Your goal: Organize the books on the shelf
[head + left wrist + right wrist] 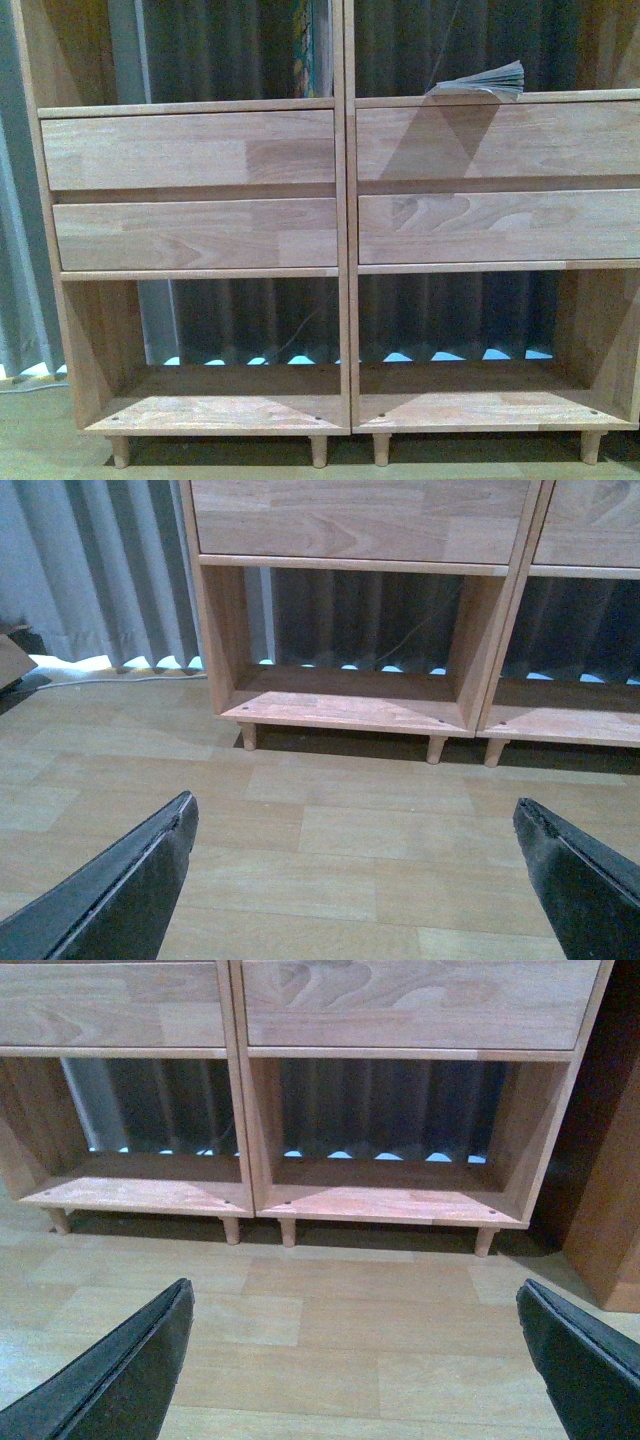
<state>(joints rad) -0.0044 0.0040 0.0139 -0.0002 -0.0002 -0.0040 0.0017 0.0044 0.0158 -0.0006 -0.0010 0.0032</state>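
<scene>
The pale wooden shelf, two units side by side, stands ahead of both my claws across plank floor, well beyond my fingertips. Its drawer fronts sit above the open bottom compartments facing my wrists. My left claw is spread wide with nothing between its fingers, and so is my right claw (both bare). Higher than either claw, a colourful book stands upright in the left unit, and a thin floppy book lies on the right unit's board, pages fanned.
</scene>
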